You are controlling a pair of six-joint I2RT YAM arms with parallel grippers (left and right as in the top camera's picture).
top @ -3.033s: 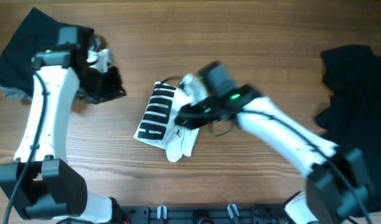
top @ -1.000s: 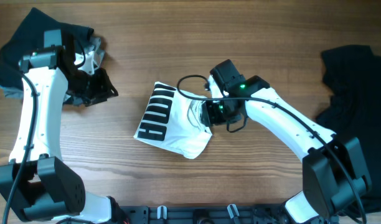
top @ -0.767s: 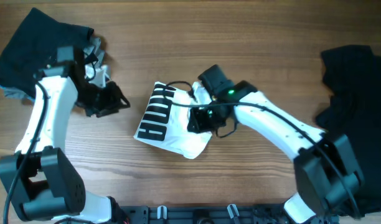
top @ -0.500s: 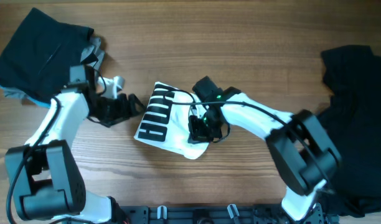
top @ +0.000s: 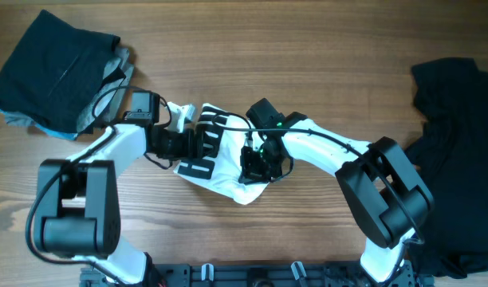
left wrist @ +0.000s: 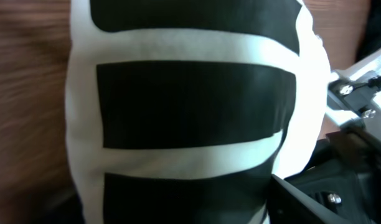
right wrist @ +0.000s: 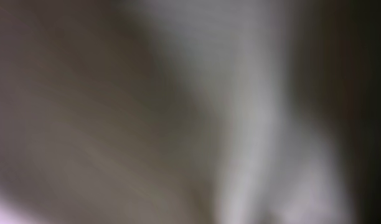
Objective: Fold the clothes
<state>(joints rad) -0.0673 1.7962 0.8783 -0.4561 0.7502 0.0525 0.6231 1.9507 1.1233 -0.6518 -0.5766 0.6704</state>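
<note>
**A:** Starting overhead, where is the shirt?

**B:** The shirt [top: 228,169] lies bunched in the middle of the bench [top: 324,48]. It is white, and the bars [top: 194,166] are printed on its left side.

**A:** And the tools?

**B:** The left tool [top: 190,142] is over the printed edge and touches the cloth. It is dark against the black print, so I cannot tell how far its jaws are spread. The right tool [top: 258,163] points down into the white part, just right of the print, and is pressed against the fabric. Its jaws are hidden, so I cannot tell whether it pinches anything.

**A:** Anything else on the bench?

**B:** A dark pile [top: 57,68] sits at the far left corner, and another dark heap [top: 455,119] lies at the right edge. Both are well apart from the shirt.

**A:** What does the left wrist show?

**B:** The shirt [left wrist: 190,46] fills the picture at very close range, with wide black bars [left wrist: 190,102] across white cloth. A black and silver part [left wrist: 352,180] sits at the lower right, just beside the shirt. The tool's own fingers do not show clearly.

**A:** And the right wrist?

**B:** It is all blur. A pale band [right wrist: 253,112], likely the white cloth, lies right against the lens. The jaws cannot be made out.
</note>
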